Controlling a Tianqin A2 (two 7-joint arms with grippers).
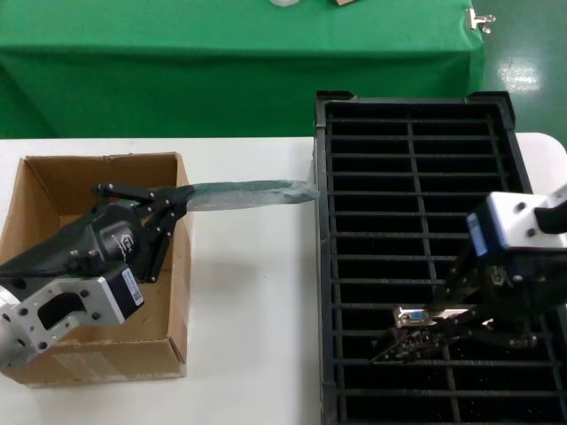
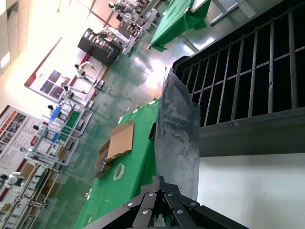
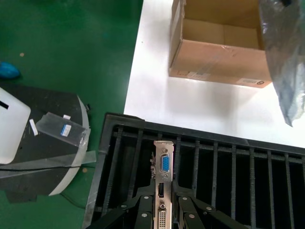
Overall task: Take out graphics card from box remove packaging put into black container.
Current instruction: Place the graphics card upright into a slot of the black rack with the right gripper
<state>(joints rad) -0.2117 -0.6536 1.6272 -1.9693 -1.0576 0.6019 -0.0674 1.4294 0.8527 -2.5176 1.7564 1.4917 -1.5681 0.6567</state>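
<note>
Graphics card (image 1: 423, 326) hangs low over the black container (image 1: 354, 266), clamped in the right pincer (image 1: 461, 323), its long axis in line with the slats and its silver bracket end with the blue VGA port toward the cardboard box (image 1: 53, 186). Over that box, the left pincer (image 1: 168, 202) pinches the anti-static bag (image 1: 248, 192), which stretches lengthwise to the container's rim above the white tabletop (image 1: 248, 319).

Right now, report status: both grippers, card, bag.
Right gripper shut on graphics card, over black container. Left gripper shut on packaging, above box. Nothing blocking.
</note>
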